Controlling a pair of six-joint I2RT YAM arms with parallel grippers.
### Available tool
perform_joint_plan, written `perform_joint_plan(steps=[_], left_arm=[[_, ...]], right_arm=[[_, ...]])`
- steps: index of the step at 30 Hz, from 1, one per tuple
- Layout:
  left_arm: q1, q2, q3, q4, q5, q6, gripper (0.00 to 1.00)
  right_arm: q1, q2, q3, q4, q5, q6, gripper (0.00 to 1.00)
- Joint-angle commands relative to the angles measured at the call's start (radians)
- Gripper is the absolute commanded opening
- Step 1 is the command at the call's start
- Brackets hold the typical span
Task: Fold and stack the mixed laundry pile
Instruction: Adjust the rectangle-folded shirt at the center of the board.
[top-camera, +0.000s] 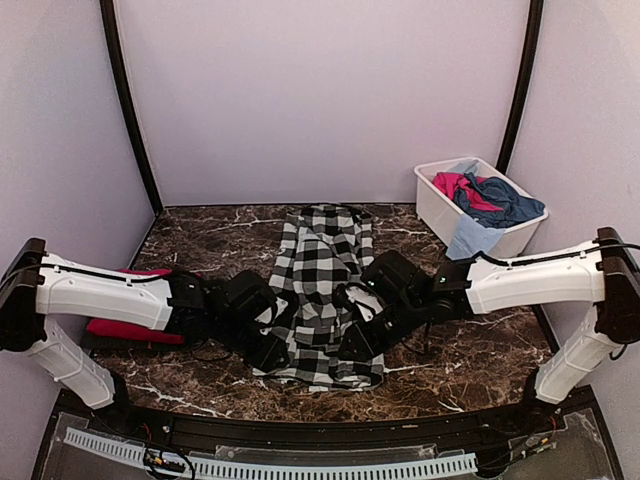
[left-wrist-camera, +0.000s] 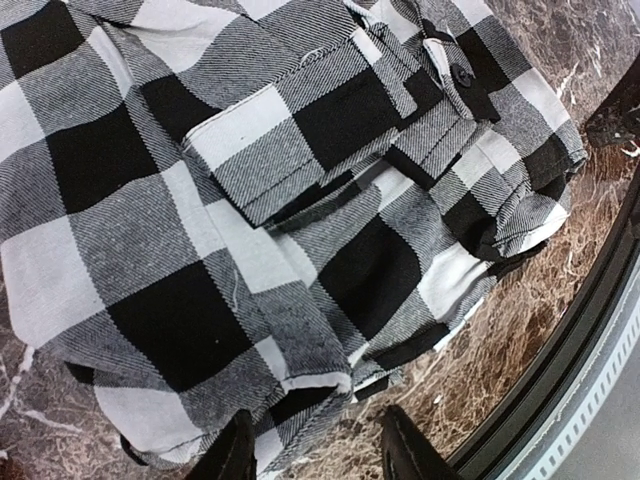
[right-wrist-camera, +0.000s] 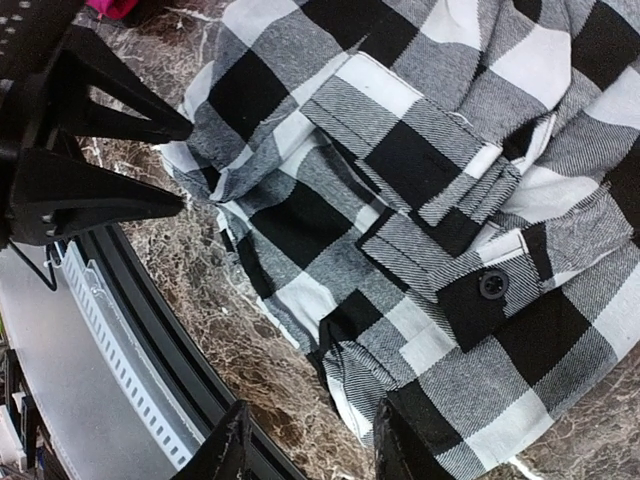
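Right, the checked shirt (top-camera: 322, 270) lies lengthwise in the middle of the table (top-camera: 470, 350), its near hem toward the arms. Both arms are down low at that near end, one on each side. That mirrored stance looks made for a two-handed fold, one corner each.

On the left wrist view the left gripper (left-wrist-camera: 320, 460) has its jaws apart with nothing pinched. Bare marble and a scrap of hem sit in the gap, and the shirt's corner is just ahead of the fingers. The right gripper (right-wrist-camera: 312, 455) is parted too, over marble, with one finger just beside the shirt's edge. So neither claw holds cloth at this moment.

A sleeve is tucked across the front, its buttoned cuff (right-wrist-camera: 480, 300) lying on the body, which keeps the outline narrow. By my reckoning this is mid-fold: sleeves are in and the lengthwise halving is not yet done. The hem is rumpled and layered, so a pinch could catch one layer only.

A red tee (top-camera: 125, 330) sits at the left under the left arm, likely the start of the stack. The pink and blue pieces (top-camera: 490, 195) wait in the tub (top-camera: 436, 212) at the far right, one blue piece draped over its wall.
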Motion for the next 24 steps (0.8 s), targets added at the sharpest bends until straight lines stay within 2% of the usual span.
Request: perform_joint_plan(steps=[1, 7, 16, 20, 24], left_arm=[[-0.005, -0.083, -0.023, -0.011, -0.074, -0.008, 0.42], [-0.044, -0.059, -0.011, 0.025, -0.016, 0.027, 0.43], [-0.062, 0.079, 0.027, 0.037, -0.097, 0.014, 0.47], [-0.061, 0.096, 0.023, 0.023, -0.140, -0.015, 0.45], [-0.062, 0.091, 0.008, 0.033, -0.143, -0.028, 0.39]], right_arm=[[0.003, -0.054, -0.048, 0.010, 0.042, 0.039, 0.39], [0.013, -0.055, -0.066, 0.058, 0.004, 0.074, 0.39], [0.060, 0.118, -0.009, 0.102, 0.035, 0.109, 0.46], [0.067, 0.161, 0.006, 0.067, 0.076, 0.120, 0.45], [0.077, 0.187, 0.025, 0.050, 0.088, 0.116, 0.41]])
